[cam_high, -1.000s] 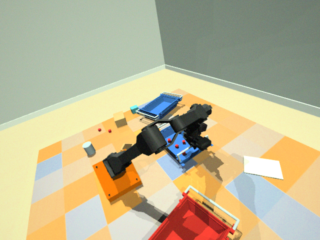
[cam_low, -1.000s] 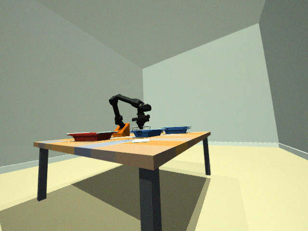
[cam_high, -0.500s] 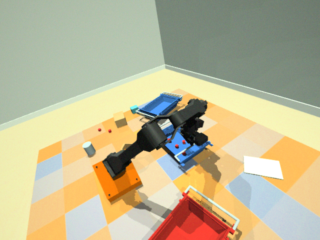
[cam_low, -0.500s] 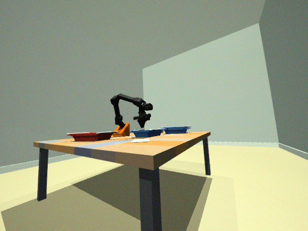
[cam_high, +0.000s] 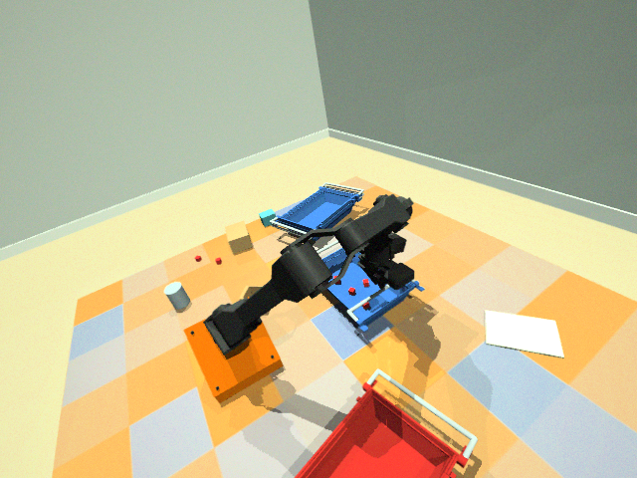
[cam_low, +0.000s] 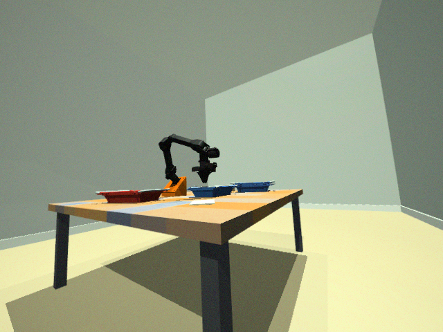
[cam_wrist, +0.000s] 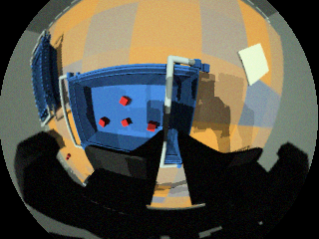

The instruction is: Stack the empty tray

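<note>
The loaded blue tray [cam_high: 380,310] [cam_low: 211,191] [cam_wrist: 117,79] holds several small red blocks [cam_high: 351,291] [cam_wrist: 125,101]. Its bar nearer the gripper [cam_wrist: 168,87] stands raised and leans inward, inside the end wall in the wrist view. Its other bar [cam_wrist: 65,110] is swung out past the far end. My gripper [cam_low: 204,182] [cam_wrist: 170,133] is above the tray's near end, fingers narrowly open, with that raised bar passing at the gap beside the left finger; whether it touches is unclear. The empty blue tray [cam_high: 318,209] [cam_low: 252,187] [cam_wrist: 45,75] lies beyond the far end, bars swung out.
An empty red tray [cam_high: 380,442] [cam_low: 124,196] is in the foreground. A white plate [cam_high: 522,333] [cam_low: 202,202] [cam_wrist: 253,64] lies to one side. A tan block [cam_high: 239,239], a teal block [cam_high: 267,217] and a grey cylinder [cam_high: 176,297] stand on the base's far side.
</note>
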{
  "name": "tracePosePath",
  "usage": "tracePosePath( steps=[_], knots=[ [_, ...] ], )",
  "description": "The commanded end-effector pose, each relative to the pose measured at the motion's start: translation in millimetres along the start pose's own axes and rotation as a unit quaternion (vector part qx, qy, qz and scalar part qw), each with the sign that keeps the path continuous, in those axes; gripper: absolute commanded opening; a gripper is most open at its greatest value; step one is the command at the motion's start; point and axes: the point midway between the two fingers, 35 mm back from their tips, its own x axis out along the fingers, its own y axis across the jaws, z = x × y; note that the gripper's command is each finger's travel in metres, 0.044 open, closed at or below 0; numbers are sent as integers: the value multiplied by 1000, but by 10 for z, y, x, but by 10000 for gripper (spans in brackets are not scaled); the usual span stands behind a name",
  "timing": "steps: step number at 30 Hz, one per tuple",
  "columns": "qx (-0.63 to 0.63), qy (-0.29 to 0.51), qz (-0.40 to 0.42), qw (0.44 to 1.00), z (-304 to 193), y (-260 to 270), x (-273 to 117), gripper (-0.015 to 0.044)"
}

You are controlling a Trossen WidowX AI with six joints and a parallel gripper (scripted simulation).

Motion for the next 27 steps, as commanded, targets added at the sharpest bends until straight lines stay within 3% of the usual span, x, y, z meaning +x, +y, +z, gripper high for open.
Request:
tracePosePath(
  steps=[1,14,23,24,27],
  knots=[
    [-2,0,0,1000,2,8,7,90],
    [-2,0,0,1000,5,9,-13,90],
    [-1,1,2,1000,-2,8,-887,90],
    [-1,2,0,1000,27,12,-631,90],
    [-1,-1,4,1000,146,419,-585,90]
  ],
)
